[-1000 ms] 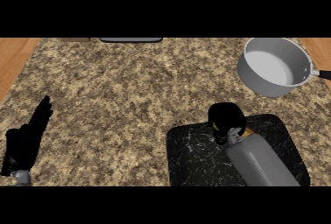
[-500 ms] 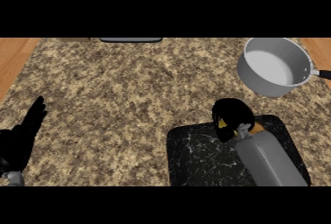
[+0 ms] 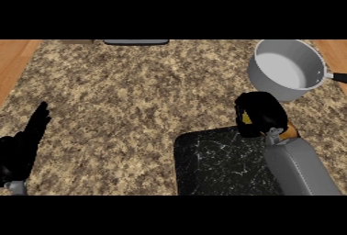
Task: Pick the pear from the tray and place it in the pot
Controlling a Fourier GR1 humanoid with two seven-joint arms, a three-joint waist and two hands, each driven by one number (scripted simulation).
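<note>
My right hand [image 3: 261, 112] hangs over the far right corner of the black marbled tray [image 3: 217, 160], its fingers curled round the yellow pear [image 3: 246, 118], of which only a sliver shows. The grey pot [image 3: 288, 69] with a white inside stands at the back right, a short way beyond the hand. My left hand [image 3: 24, 147] rests open at the left edge, fingers pointing up.
A speckled stone counter [image 3: 136, 92] fills the view, with wooden strips along its left and right sides. The pot's dark handle [image 3: 339, 77] sticks out to the right. A dark flat object [image 3: 136, 42] lies at the counter's back edge.
My right hand has lifted from the tray with the pear and moved up and back toward the pot. The left hand has shifted slightly left and down.
</note>
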